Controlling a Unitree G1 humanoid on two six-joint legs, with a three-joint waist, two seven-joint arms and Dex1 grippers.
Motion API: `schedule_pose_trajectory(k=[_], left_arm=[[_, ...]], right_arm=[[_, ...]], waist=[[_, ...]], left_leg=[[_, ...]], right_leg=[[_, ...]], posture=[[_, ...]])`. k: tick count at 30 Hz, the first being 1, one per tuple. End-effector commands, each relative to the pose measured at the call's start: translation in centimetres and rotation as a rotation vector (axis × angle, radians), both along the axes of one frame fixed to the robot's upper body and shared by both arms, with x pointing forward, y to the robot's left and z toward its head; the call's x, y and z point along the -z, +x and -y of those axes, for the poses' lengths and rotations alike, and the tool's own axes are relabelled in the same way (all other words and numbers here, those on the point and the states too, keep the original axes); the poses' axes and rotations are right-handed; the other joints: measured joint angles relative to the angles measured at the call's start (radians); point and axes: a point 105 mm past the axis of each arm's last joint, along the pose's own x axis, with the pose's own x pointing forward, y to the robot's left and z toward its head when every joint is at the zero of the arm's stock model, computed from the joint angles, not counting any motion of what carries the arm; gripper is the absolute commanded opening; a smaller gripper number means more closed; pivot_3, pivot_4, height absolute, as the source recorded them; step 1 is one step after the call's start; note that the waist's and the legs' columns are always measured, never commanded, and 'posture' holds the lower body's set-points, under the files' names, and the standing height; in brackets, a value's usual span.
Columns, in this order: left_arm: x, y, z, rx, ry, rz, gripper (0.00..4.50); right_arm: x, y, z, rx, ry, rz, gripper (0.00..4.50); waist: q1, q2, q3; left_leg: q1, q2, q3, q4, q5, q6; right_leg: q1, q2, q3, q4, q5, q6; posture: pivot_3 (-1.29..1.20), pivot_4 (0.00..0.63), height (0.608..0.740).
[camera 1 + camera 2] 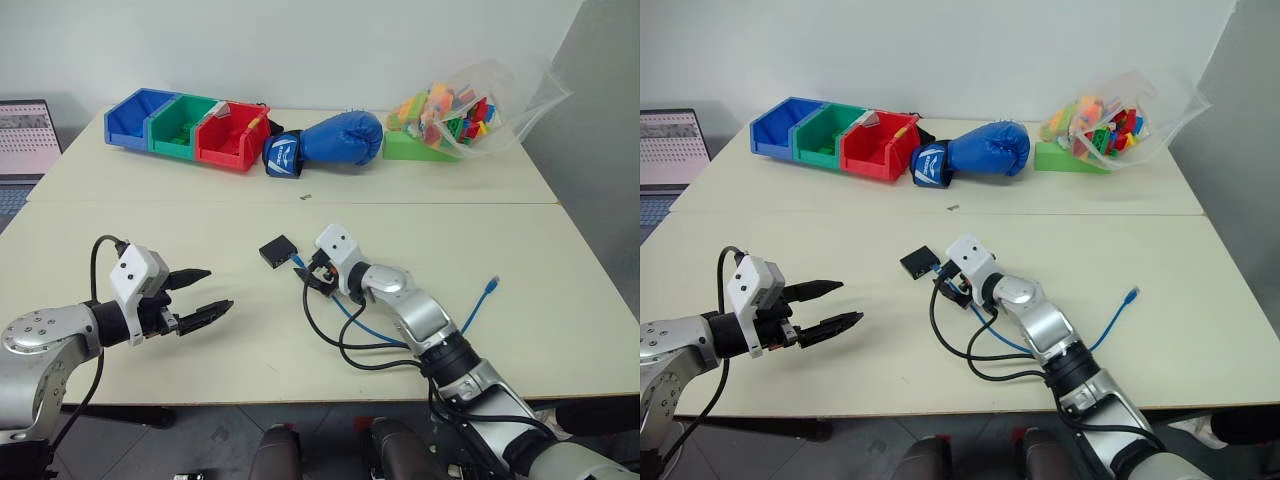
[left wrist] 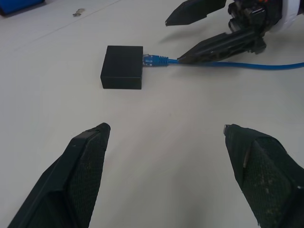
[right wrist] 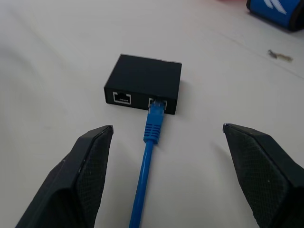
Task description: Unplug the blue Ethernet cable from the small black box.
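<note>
The small black box (image 3: 142, 80) lies flat on the pale table (image 1: 150, 220), near the middle. The blue Ethernet cable (image 3: 151, 142) is plugged into one of its two side ports; the port beside it is empty. From the plug the cable runs back under my right arm to a free end (image 1: 490, 287) on the table. My right gripper (image 3: 167, 127) is open, its fingers on either side of the cable just short of the box, touching neither. My left gripper (image 1: 215, 290) is open and empty, well to the left of the box (image 1: 278, 250) and pointing toward it.
Black arm cables (image 1: 345, 350) loop on the table beside my right forearm. Along the back stand blue, green and red bins (image 1: 185, 127), a blue boxing glove (image 1: 335, 138) and a clear bag of coloured bricks (image 1: 460, 115). A laptop (image 1: 25, 140) sits at far left.
</note>
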Motion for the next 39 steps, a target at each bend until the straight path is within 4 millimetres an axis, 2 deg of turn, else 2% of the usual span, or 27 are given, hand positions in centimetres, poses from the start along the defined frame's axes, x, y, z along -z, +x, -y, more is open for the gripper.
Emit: schedule_pose_trajectory(k=[1, 4, 5, 8, 13, 15, 16, 19, 20, 21, 23, 28, 30, 33, 34, 36, 39], left_arm=[[-1.2, 0.1, 0.1, 0.016, 0.027, 0.046, 4.09], [-1.3, 0.2, 0.4, 0.024, 0.025, 0.049, 4.09], [-1.3, 0.2, 0.5, 0.026, 0.024, 0.049, 4.11], [-1.2, 0.2, 0.6, 0.028, 0.023, 0.048, 4.11], [-1.1, 0.4, 0.5, 0.026, 0.025, 0.047, 4.11], [-1.0, 0.6, 0.6, 0.025, 0.024, 0.048, 4.11], [-1.0, 0.6, 0.6, 0.021, 0.025, 0.052, 4.11], [-0.7, 0.8, 0.4, -0.002, 0.010, 0.045, 4.11], [-0.3, 0.7, 0.3, -0.010, 0.001, 0.035, 4.11], [-0.1, 0.7, 0.2, -0.017, -0.017, 0.020, 4.11], [0.2, 0.8, 0.3, -0.025, -0.041, 0.006, 4.11], [-1.3, 2.1, 1.8, -0.024, -0.163, 0.049, 4.11], [-1.6, 2.5, 2.8, 0.013, -0.235, 0.004, 4.11], [-2.0, 2.6, 3.5, 0.063, -0.306, -0.068, 4.11], [-2.1, 2.5, 3.9, 0.088, -0.329, -0.096, 4.11], [-2.5, 1.5, 6.0, 0.217, -0.423, -0.206, 4.11], [-2.7, 0.1, 7.8, 0.345, -0.457, -0.295, 4.11]], right_arm=[[-0.4, 0.8, -1.0, 0.030, 0.017, 0.023, 3.92], [0.2, 1.1, -1.2, 0.053, 0.028, -0.009, 3.92], [0.2, 1.0, -1.4, 0.051, 0.037, -0.018, 3.63], [0.2, 0.9, -1.9, 0.036, 0.053, -0.024, 3.17], [0.5, 0.7, -2.5, 0.012, 0.037, -0.024, 1.95], [0.5, 0.7, -2.4, 0.012, 0.026, -0.016, 1.42], [0.5, 0.7, -2.3, 0.012, 0.024, -0.015, 1.31], [0.2, 1.0, -1.4, 0.011, 0.024, 0.003, 0.74], [0.0, 1.0, -1.0, 0.004, 0.019, 0.018, 0.38], [-0.4, 1.1, -0.4, -0.007, 0.015, 0.039, 0.21], [-1.0, 1.1, 0.3, -0.025, 0.006, 0.068, 0.15], [-3.8, -0.4, 3.8, -0.181, -0.114, 0.298, 0.14], [-5.0, -1.3, 5.5, -0.244, -0.170, 0.396, 0.14], [-6.0, -2.4, 6.5, -0.305, -0.225, 0.485, 0.14], [-6.4, -2.7, 6.8, -0.326, -0.238, 0.523, 0.14], [-7.2, -4.4, 7.3, -0.429, -0.297, 0.635, 0.14], [-7.5, -6.0, 7.5, -0.526, -0.335, 0.706, 0.14]], waist=[[-0.001, 0.000, 0.000], [-0.005, 0.000, 0.000], [-0.005, 0.000, 0.000], [-0.006, 0.000, 0.000], [-0.005, 0.000, 0.000], [-0.005, 0.000, 0.000], [-0.005, 0.000, 0.000], [-0.005, 0.000, 0.000], [-0.005, 0.000, 0.000], [-0.005, 0.000, 0.000], [-0.001, 0.000, 0.000], [0.008, 0.000, 0.000], [0.010, 0.000, 0.000], [0.002, 0.000, 0.000], [-0.002, 0.000, 0.000], [-0.006, 0.000, 0.001], [-0.005, 0.000, 0.001]], left_leg=[[0.000, 0.000, 0.000, 0.000, 0.000, 0.000], [0.000, 0.000, 0.000, 0.000, 0.000, 0.000], [0.000, 0.000, 0.000, 0.000, 0.000, 0.000], [0.000, 0.000, 0.000, 0.000, 0.000, 0.000], [0.000, 0.000, -0.001, 0.000, 0.000, 0.000], [0.000, 0.000, -0.001, 0.000, 0.000, 0.000], [0.000, 0.000, -0.001, 0.000, 0.000, 0.000], [0.000, 0.000, -0.001, 0.000, 0.000, 0.000], [0.000, 0.000, -0.001, 0.000, 0.000, 0.000], [0.000, 0.000, -0.001, 0.000, 0.000, 0.000], [0.000, 0.000, -0.001, 0.000, 0.000, 0.000], [-0.001, -0.001, -0.001, 0.000, 0.000, 0.000], [-0.001, -0.001, -0.001, 0.000, 0.000, 0.000], [0.000, 0.000, -0.001, 0.000, 0.000, 0.000], [0.000, 0.000, -0.001, 0.000, 0.000, 0.000], [0.000, 0.000, -0.001, 0.000, 0.000, 0.000], [-0.001, 0.000, -0.001, 0.000, 0.000, 0.000]], right_leg=[[0.000, 0.000, 0.000, 0.000, 0.000, 0.000], [0.000, 0.000, 0.000, 0.000, 0.000, 0.000], [0.000, 0.000, 0.000, 0.001, 0.000, 0.000], [0.000, 0.000, 0.000, 0.001, 0.000, 0.000], [0.000, 0.000, 0.000, 0.001, 0.000, 0.000], [0.000, 0.000, 0.000, 0.001, 0.000, 0.000], [0.000, 0.000, 0.000, 0.001, 0.000, 0.000], [0.000, 0.000, 0.000, 0.001, 0.000, 0.000], [0.000, 0.000, 0.000, 0.001, 0.000, 0.000], [0.000, 0.000, 0.000, 0.001, 0.000, 0.000], [0.000, 0.000, 0.000, 0.001, 0.000, 0.000], [0.000, -0.001, 0.000, 0.000, 0.000, 0.000], [0.000, 0.000, 0.000, 0.000, 0.000, 0.000], [0.000, 0.001, -0.001, 0.000, 0.000, 0.000], [0.000, 0.001, -0.001, 0.001, 0.000, 0.000], [0.000, 0.001, -0.001, 0.001, 0.000, 0.000], [0.000, 0.001, -0.001, 0.000, 0.000, 0.000]], posture=[[0.00, 0.150, 0.740], [0.00, 0.150, 0.740], [0.00, 0.150, 0.740], [0.00, 0.150, 0.740], [0.00, 0.150, 0.740], [0.00, 0.150, 0.740], [0.00, 0.150, 0.740], [0.00, 0.150, 0.740], [0.00, 0.150, 0.740], [0.00, 0.150, 0.740], [0.00, 0.150, 0.740], [0.00, 0.150, 0.740], [0.00, 0.150, 0.740], [0.00, 0.150, 0.740], [0.00, 0.150, 0.740], [0.00, 0.150, 0.740], [0.00, 0.150, 0.740]])
